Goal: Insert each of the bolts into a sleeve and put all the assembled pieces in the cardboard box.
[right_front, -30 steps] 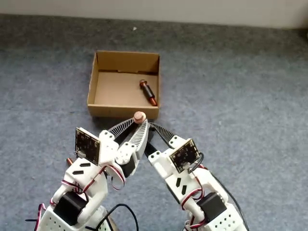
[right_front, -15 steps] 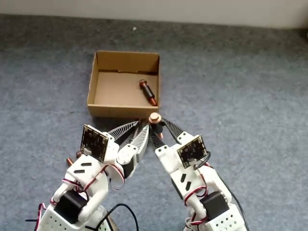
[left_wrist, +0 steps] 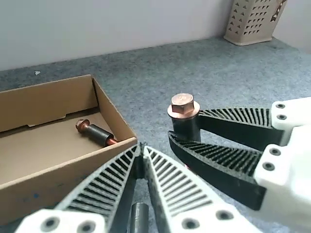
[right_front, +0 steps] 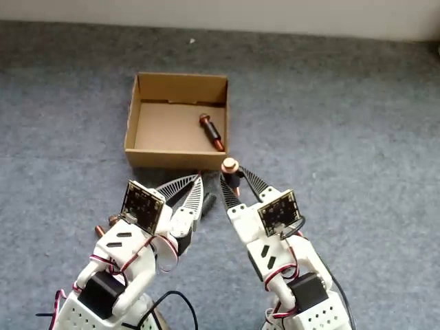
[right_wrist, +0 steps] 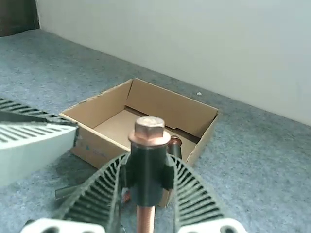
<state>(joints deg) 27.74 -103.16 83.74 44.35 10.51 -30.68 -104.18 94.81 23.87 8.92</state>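
My right gripper (right_front: pixel 232 181) is shut on a black sleeve (right_wrist: pixel 146 174) with a copper bolt (right_wrist: pixel 149 130) through it, held upright just in front of the cardboard box's (right_front: pixel 175 159) near right corner. My left gripper (left_wrist: pixel 142 148) is shut on nothing, its tips beside that piece and slightly apart from it. On the carpet beneath the left gripper's fingers lies a loose black sleeve (left_wrist: pixel 139 218). Inside the box, one assembled bolt and sleeve (right_front: pixel 212 132) rests against the right wall.
Copper bolt ends (right_front: pixel 102 229) poke out on the carpet beside the left arm's base. A beige perforated holder (left_wrist: pixel 252 19) stands far off by the wall. Grey carpet lies open to the right of the box.
The assembled piece has shifted right, away from the left gripper and now held by the right gripper alone. The left gripper has let go, drawn back a little and shut.
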